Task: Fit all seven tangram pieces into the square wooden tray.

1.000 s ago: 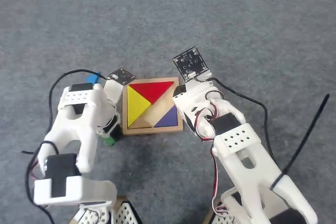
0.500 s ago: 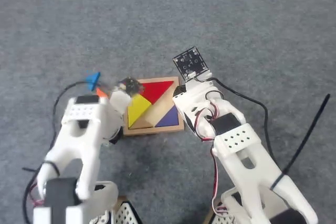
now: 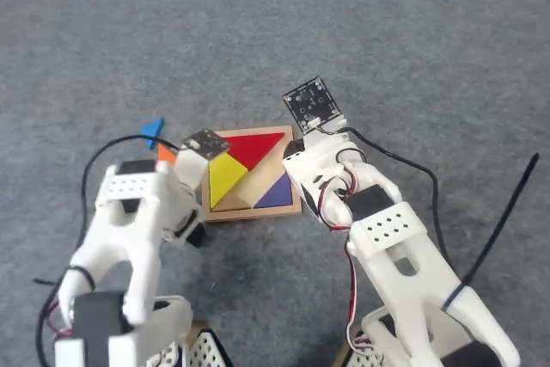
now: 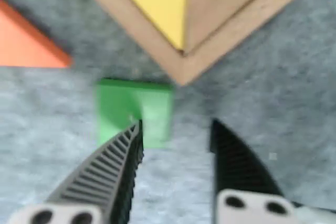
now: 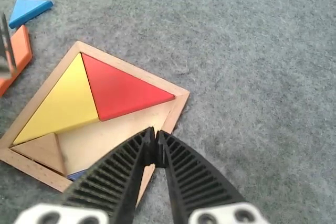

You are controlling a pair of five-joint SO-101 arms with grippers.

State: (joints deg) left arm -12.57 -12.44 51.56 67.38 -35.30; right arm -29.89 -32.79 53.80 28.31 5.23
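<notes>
My left gripper (image 4: pixel 176 125) hangs open, one finger overlapping the green square (image 4: pixel 134 103), which lies just beside a corner of the wooden tray (image 4: pixel 226 40), orange parallelogram (image 4: pixel 26 43) nearby. My right gripper (image 5: pixel 156 134) is closed above the tray's rim, near the red triangle (image 5: pixel 121 90).

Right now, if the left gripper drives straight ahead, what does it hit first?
Probably the green square piece, right ahead and slightly to one side. The wooden tray has a corner just beyond it. Depth is unclear.

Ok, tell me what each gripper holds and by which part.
Nothing is held. The left gripper is open by the green square piece; the right gripper is shut empty over the square wooden tray.
</notes>
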